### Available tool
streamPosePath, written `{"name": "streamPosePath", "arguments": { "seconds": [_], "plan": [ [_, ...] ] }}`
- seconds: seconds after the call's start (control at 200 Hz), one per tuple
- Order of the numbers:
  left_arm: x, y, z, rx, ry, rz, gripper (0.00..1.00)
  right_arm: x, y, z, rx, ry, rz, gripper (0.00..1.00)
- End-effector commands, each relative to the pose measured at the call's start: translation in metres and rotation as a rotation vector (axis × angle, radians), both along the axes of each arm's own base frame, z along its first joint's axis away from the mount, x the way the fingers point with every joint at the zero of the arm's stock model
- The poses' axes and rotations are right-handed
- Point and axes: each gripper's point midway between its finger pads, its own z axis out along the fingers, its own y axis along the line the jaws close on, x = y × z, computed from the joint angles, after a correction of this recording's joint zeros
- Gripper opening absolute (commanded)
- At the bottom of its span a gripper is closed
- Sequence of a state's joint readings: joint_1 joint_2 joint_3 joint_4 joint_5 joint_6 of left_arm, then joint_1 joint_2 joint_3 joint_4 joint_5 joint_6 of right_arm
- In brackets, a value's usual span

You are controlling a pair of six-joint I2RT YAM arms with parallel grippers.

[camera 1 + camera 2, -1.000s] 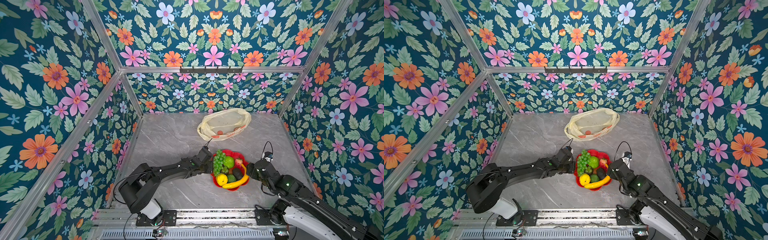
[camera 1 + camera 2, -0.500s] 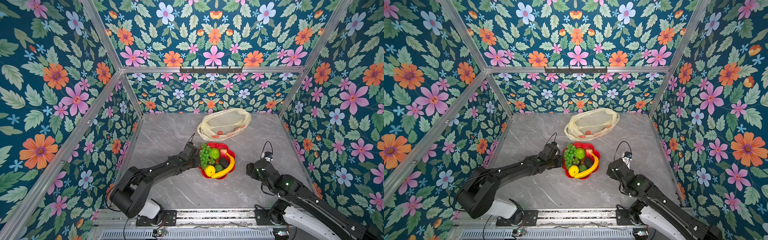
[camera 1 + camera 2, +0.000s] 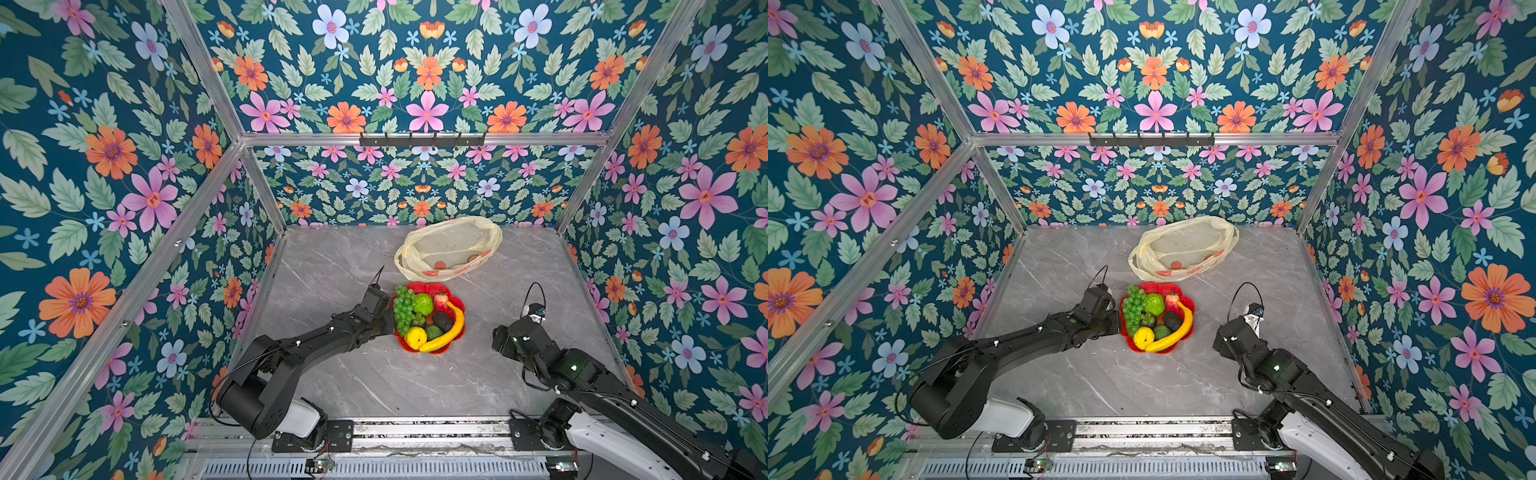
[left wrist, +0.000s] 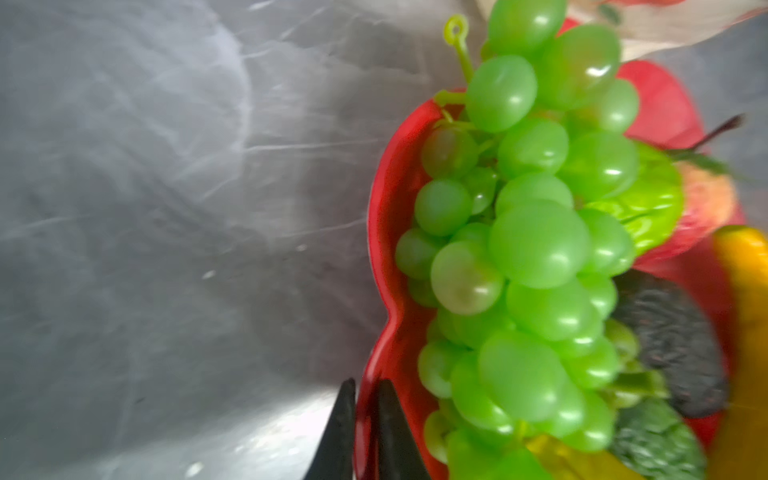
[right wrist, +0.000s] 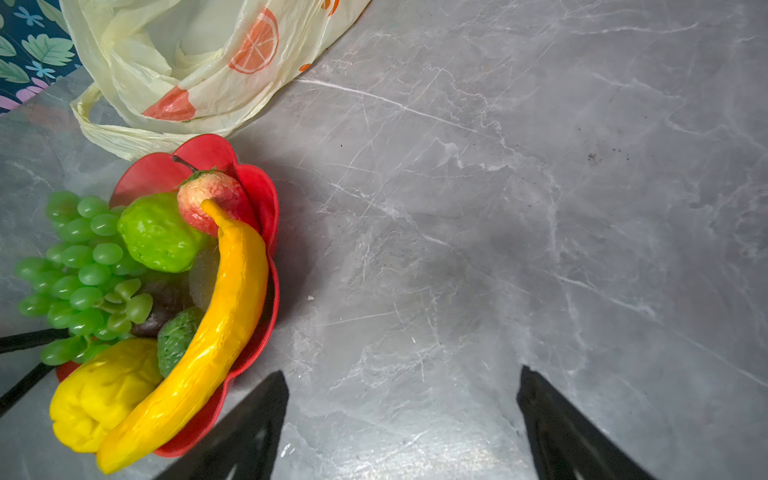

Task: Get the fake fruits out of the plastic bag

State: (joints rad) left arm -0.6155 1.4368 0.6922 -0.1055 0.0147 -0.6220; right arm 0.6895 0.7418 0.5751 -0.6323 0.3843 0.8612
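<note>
The fake fruits lie heaped in a red flower-shaped dish (image 3: 428, 286): green grapes (image 3: 403, 309), a lime-green bumpy fruit (image 3: 422, 303), a strawberry (image 3: 440, 298), a banana (image 3: 448, 330), a lemon (image 3: 415, 336) and a dark avocado (image 3: 442, 321). The plastic bag (image 3: 449, 245) (image 3: 1183, 245) lies open just behind the dish; only its printed orange pictures show inside. My left gripper (image 3: 390, 321) (image 4: 365, 382) is at the dish's left rim, its two fingers pinching the rim (image 4: 374, 291). My right gripper (image 5: 401, 376) hangs open over bare table, right of the dish.
The floral walls close in the grey marble table (image 3: 374, 374) on three sides. A black hook rail (image 3: 422, 139) runs along the back wall. The right arm's wrist (image 3: 523, 336) stands about a hand's width from the dish. The bag's loop handle (image 5: 116, 137) nearly touches the dish.
The left gripper has dragged the dish with the fruits to the left and back toward the bag, turning it a little. The right arm has stayed put.
</note>
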Motion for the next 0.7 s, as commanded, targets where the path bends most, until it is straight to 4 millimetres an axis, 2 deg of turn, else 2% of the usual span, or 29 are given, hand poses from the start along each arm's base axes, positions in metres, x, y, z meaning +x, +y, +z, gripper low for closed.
{"name": "streamPosePath", "arguments": {
  "seconds": [0.0, 0.125, 0.225, 0.315, 0.385, 0.405, 0.44, 0.56, 0.645, 0.695],
  "plan": [
    [-0.001, 0.015, 0.001, 0.053, -0.014, 0.036, 0.27, 0.002, 0.001, 0.004, 0.008, -0.011, -0.007, 0.88],
    [-0.002, 0.016, 0.011, 0.03, -0.052, 0.039, 0.45, 0.004, 0.001, 0.006, 0.002, -0.014, -0.001, 0.88],
    [-0.001, 0.023, 0.018, 0.049, -0.079, 0.056, 0.52, 0.005, -0.001, 0.009, -0.006, -0.019, 0.001, 0.88],
    [0.001, 0.036, 0.032, 0.087, -0.132, 0.091, 0.57, 0.006, -0.003, 0.015, -0.017, -0.029, 0.004, 0.88],
    [0.007, 0.052, 0.051, 0.134, -0.205, 0.143, 0.63, 0.009, -0.006, 0.023, -0.03, -0.045, 0.005, 0.88],
    [0.009, 0.059, 0.059, 0.152, -0.234, 0.17, 0.81, 0.01, -0.008, 0.025, -0.034, -0.051, -0.001, 0.88],
    [0.012, 0.07, 0.073, 0.185, -0.283, 0.22, 0.88, 0.012, -0.012, 0.03, -0.037, -0.062, -0.016, 0.89],
    [0.021, 0.102, 0.118, 0.253, -0.462, 0.359, 0.93, 0.023, -0.015, 0.045, -0.018, -0.131, -0.02, 0.9],
    [0.025, 0.119, 0.146, 0.297, -0.595, 0.441, 0.96, 0.033, -0.015, 0.058, -0.03, -0.19, -0.018, 0.99],
    [0.026, 0.128, 0.157, 0.324, -0.663, 0.484, 0.97, 0.038, -0.015, 0.064, -0.048, -0.221, -0.016, 0.99]
  ]
}}
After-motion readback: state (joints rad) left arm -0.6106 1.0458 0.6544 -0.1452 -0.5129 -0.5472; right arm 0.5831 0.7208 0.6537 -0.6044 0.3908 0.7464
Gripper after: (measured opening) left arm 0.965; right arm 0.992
